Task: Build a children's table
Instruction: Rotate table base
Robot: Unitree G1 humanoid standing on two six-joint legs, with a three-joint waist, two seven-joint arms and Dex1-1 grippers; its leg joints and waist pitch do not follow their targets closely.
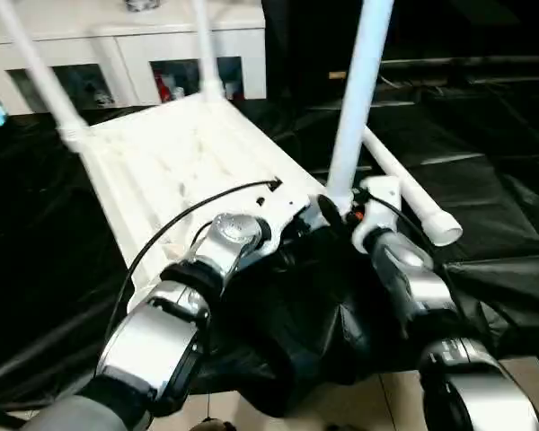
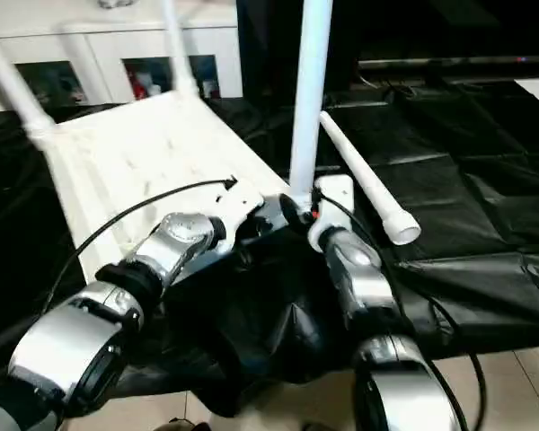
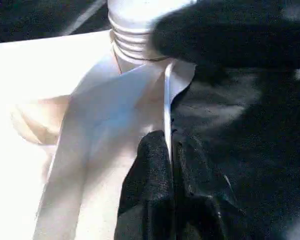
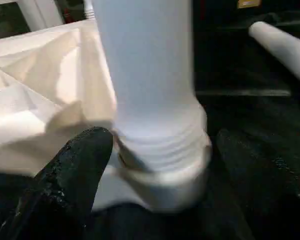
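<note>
Left gripper: fingers pressed shut on the thin edge of the tabletop near its corner socket
Right gripper: fingers spread either side of the upright leg at its threaded base, seemingly not gripping
Tabletop: upside down on the black-draped table, two more legs standing at far corners
Loose leg: lying just beyond the right gripper
Room: open black cloth past it

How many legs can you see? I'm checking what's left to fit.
4: far-left corner leg, far-right corner leg and near-right corner leg stand in the tabletop; a loose leg lies on the black cloth beside it.
</note>
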